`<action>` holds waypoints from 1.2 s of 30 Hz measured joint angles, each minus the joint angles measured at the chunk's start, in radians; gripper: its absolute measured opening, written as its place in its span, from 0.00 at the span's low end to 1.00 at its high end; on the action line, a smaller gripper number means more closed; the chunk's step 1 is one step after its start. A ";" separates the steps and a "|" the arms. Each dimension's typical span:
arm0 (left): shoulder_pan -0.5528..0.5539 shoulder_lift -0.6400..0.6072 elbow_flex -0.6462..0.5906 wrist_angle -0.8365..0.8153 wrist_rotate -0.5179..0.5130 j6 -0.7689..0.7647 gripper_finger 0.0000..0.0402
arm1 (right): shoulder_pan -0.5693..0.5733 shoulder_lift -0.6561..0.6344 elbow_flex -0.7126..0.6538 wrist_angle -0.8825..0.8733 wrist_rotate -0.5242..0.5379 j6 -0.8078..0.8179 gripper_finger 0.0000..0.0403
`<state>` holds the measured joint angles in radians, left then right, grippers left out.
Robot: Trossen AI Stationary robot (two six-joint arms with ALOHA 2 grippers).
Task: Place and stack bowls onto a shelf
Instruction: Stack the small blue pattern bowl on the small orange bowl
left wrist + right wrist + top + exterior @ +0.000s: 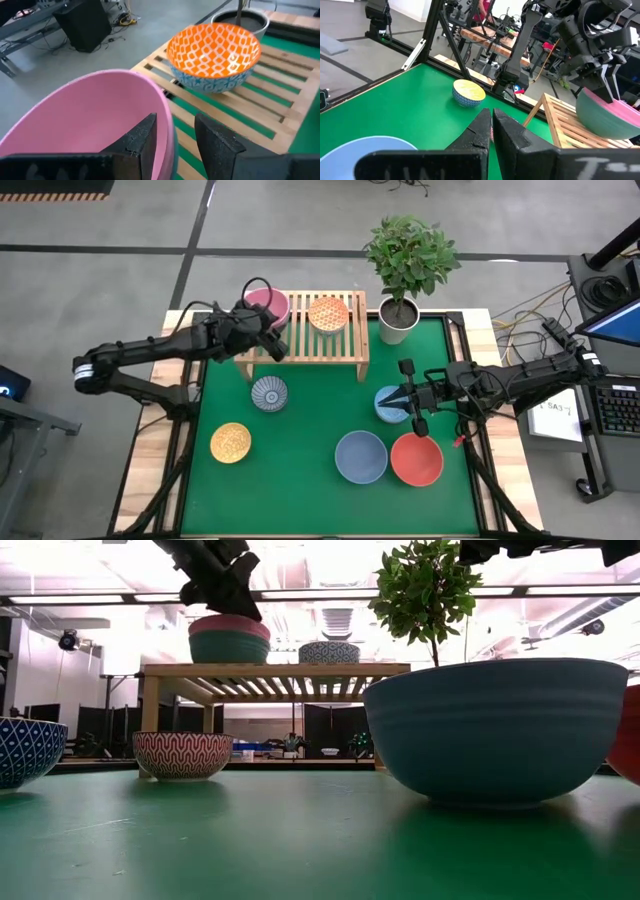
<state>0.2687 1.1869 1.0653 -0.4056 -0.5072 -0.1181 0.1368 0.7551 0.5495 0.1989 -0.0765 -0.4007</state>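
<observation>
The pink bowl [90, 120], nested in the teal bowl [228, 647] on the shelf [300, 340], has its rim between the parted fingers of the left claw [172, 137], which must next move clear; the right claw [491, 131], fingers together, waits over the desk [300, 470].

Eight bowls in play: up top on the one wooden shelf [302, 345], the pink bowl [268, 304] nested in the teal bowl [229, 647], plus the orange bowl [328, 313]. Five on the mat: blue-white bowl [269, 393], yellow bowl [231, 442], light blue bowl [389, 404], blue-grey bowl [360, 456], red bowl [416, 460]. One potted plant [408, 265], upper right.
</observation>
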 joint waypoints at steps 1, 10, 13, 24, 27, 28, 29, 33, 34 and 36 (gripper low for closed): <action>-0.007 -0.006 0.000 0.004 0.000 0.000 0.29 | 0.000 0.000 0.000 0.000 0.000 0.000 0.02; -0.239 -0.057 0.000 -0.032 0.003 0.002 0.29 | 0.000 0.000 0.000 0.000 0.000 0.010 0.02; -0.355 -0.053 0.000 -0.104 0.067 -0.025 0.29 | 0.000 0.000 0.000 0.000 0.001 0.010 0.02; -0.538 0.099 -0.001 -0.340 0.116 -0.285 0.39 | 0.000 0.000 0.000 0.008 0.034 0.034 0.02; -0.538 0.162 -0.002 -0.363 0.116 -0.278 0.47 | 0.000 0.000 0.000 0.008 0.034 0.028 0.02; -0.536 0.184 -0.002 -0.377 0.116 -0.277 0.49 | 0.000 0.000 0.000 0.008 0.034 0.025 0.02; -0.534 0.207 -0.002 -0.392 0.117 -0.277 0.51 | 0.000 0.000 0.000 0.008 0.034 0.023 0.02; -0.533 0.289 -0.002 -0.431 0.129 -0.276 0.56 | 0.000 0.000 0.000 0.008 0.034 0.015 0.02; -0.533 0.307 -0.002 -0.429 0.130 -0.274 0.57 | 0.000 0.000 0.000 0.007 0.034 0.014 0.02; -0.530 0.337 -0.002 -0.424 0.130 -0.261 0.57 | 0.000 0.000 0.000 0.004 0.034 0.011 0.02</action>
<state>-0.2608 1.5237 1.0634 -0.8299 -0.3771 -0.3789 0.1371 0.7551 0.5495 0.2031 -0.0425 -0.3901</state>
